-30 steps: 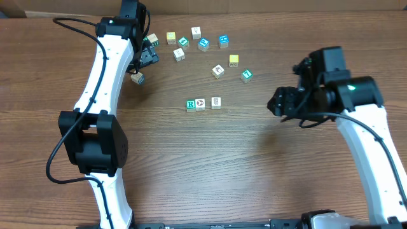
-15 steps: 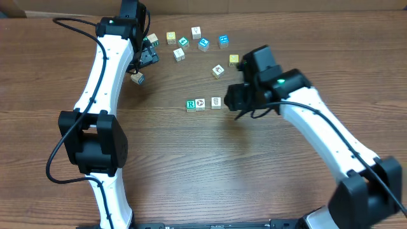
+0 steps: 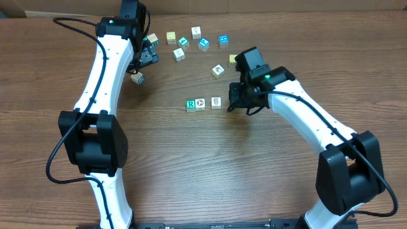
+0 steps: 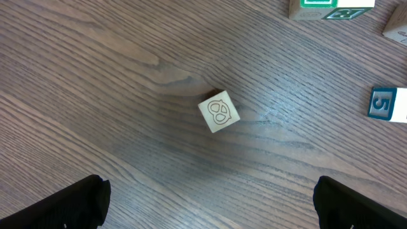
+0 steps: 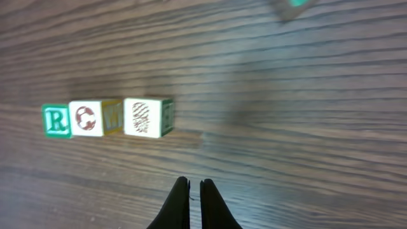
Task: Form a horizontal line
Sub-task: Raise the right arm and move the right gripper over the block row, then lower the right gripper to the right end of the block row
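The horizontal line is a short row on the wooden table: a green R cube, a cube with a red ring picture touching it, and a third white-faced cube a small gap to the right. In the right wrist view the R cube is at the left and the third cube at the right. My right gripper is shut and empty, its tips just right of the row. My left gripper is open at the back left, over a loose white cube.
Several loose cubes lie scattered at the back: a yellow one, teal ones, a white one, and another yellow one beside my right arm. A teal "5" cube lies right of the left gripper.
My right arm has swung left from the table's right side to just beside the row, and its jaws have closed. The left arm and the cubes have not moved.
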